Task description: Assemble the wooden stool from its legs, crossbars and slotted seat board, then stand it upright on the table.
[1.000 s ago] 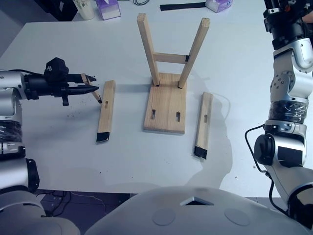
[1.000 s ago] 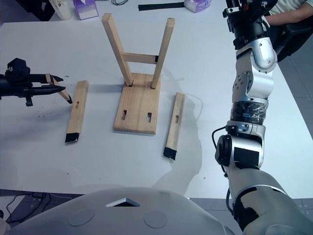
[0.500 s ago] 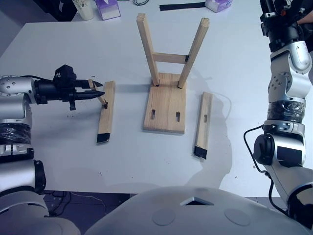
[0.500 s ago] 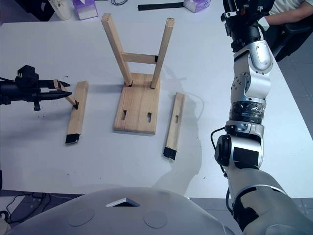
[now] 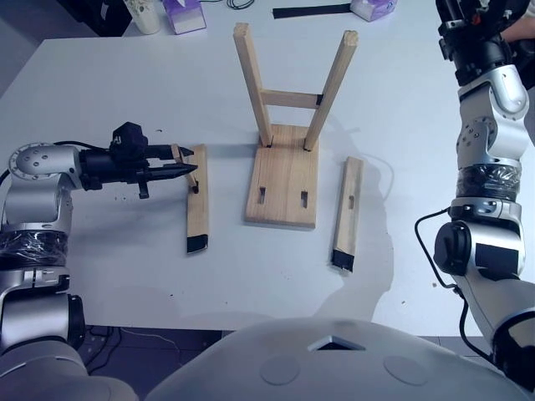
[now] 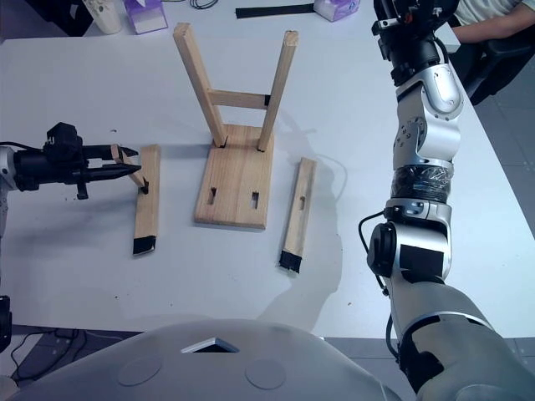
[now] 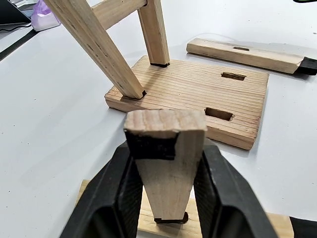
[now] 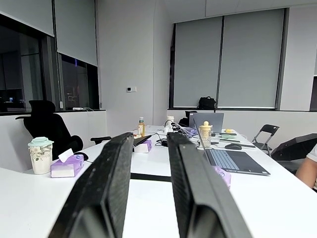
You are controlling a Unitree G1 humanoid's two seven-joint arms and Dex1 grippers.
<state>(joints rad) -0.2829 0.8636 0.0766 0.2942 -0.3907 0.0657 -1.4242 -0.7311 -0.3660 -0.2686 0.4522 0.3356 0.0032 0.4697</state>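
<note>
Inside the left gripper (image 5: 191,170), clamped tight, a crossbar (image 7: 168,163), tip touching the loose leg (image 5: 197,209).

Whether the crossbar (image 7: 166,173) enters the leg (image 5: 197,209) slot — hidden.

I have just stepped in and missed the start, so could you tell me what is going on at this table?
The robot is partway through assembling a wooden stool. Its left end effector grips a short crossbar, whose end sits at the slot of a loose leg lying on the white table. The seat board lies flat with two upright legs and a fitted crossbar standing in it. A second loose leg lies to the board's right. The right end effector is raised, open and empty.
</note>
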